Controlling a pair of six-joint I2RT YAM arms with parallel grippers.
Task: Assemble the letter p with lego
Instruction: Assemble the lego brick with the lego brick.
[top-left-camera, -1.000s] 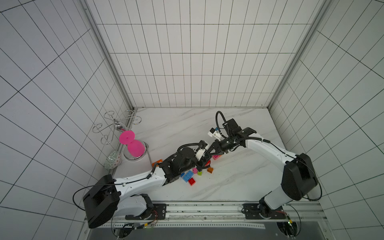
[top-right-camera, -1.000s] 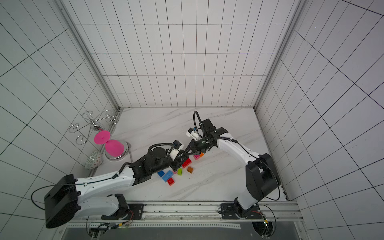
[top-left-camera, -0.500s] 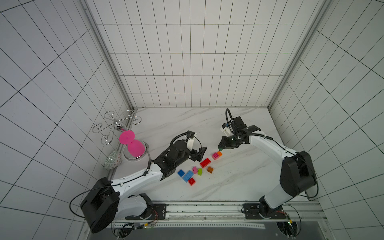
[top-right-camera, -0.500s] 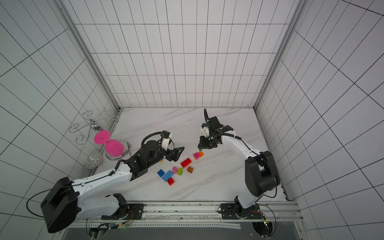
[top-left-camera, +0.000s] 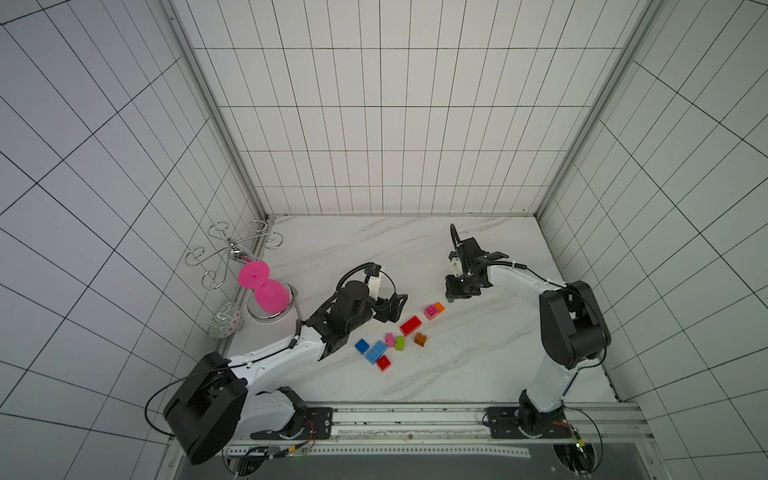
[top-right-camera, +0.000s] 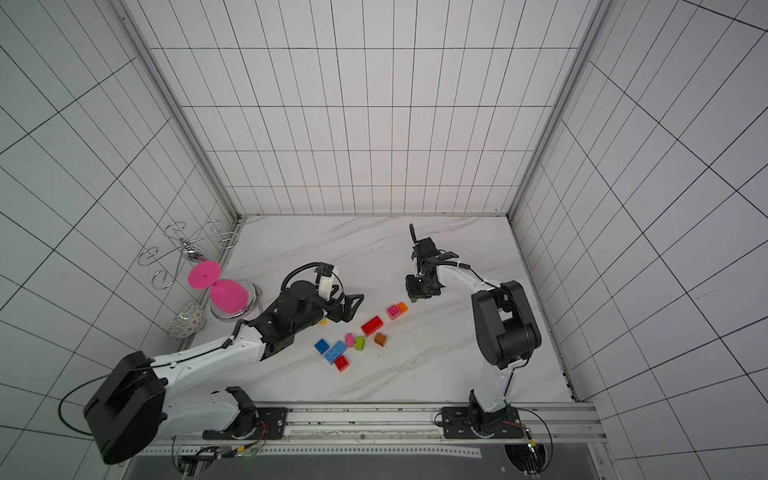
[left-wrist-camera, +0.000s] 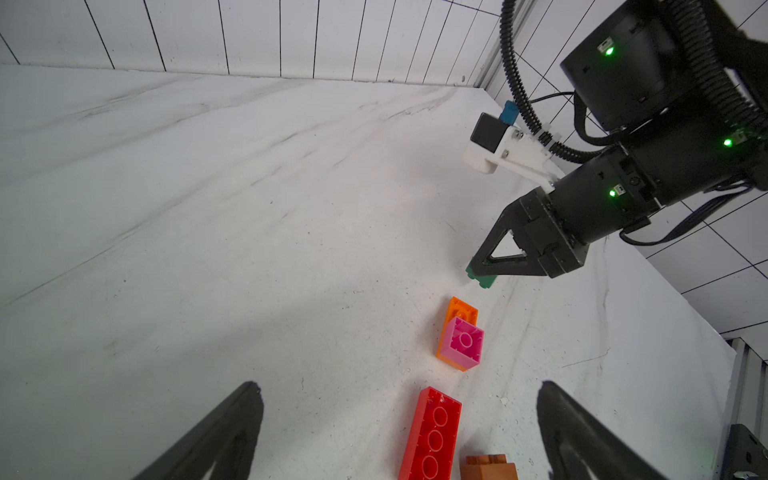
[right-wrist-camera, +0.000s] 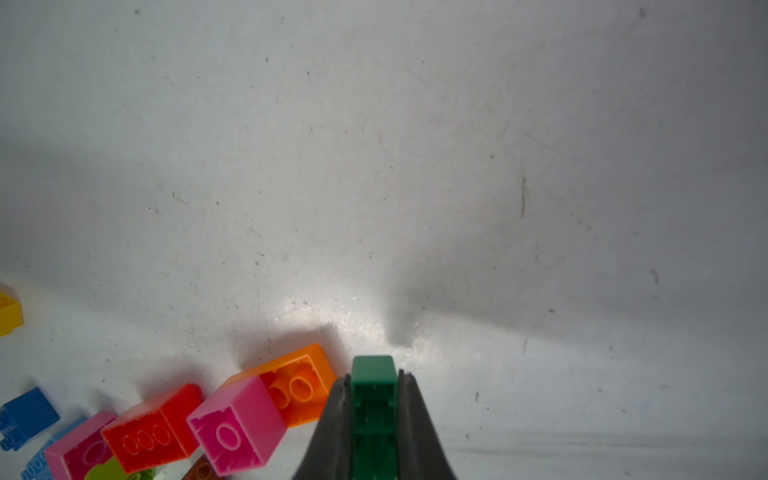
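My right gripper (top-left-camera: 454, 296) is closed on the green brick (right-wrist-camera: 372, 386). It clamps the two long sides, so one end projects past the fingertips. I judge that this leaves a free end to seat against another brick. The brick is held low over the desk (top-left-camera: 478, 365), just to the far right of the pink brick (top-left-camera: 430, 311), which sits on the orange brick (top-left-camera: 439, 307). Whether the green brick touches the desk cannot be determined. I judge this pair to be the likely joining point, which would explain the close approach. My left gripper (top-left-camera: 394, 308) is fully open and holds nothing. It stands at the far edge of the cluster with its jaws spread toward the long red brick (top-left-camera: 410, 325). In the left wrist view that brick lies ahead, between the two fingers, a posture suited to picking it up or bracing it. The remaining lego lies loose nearer the base: brown brick (top-left-camera: 420, 340), lime brick (top-left-camera: 400, 343), small pink brick (top-left-camera: 390, 339), blue brick (top-left-camera: 362, 345), light blue brick (top-left-camera: 376, 352) and small red brick (top-left-camera: 383, 363). A yellow brick (top-right-camera: 322, 321) is partly hidden under the left gripper. No letter shape is visible, so I judge assembly to be at an early stage.
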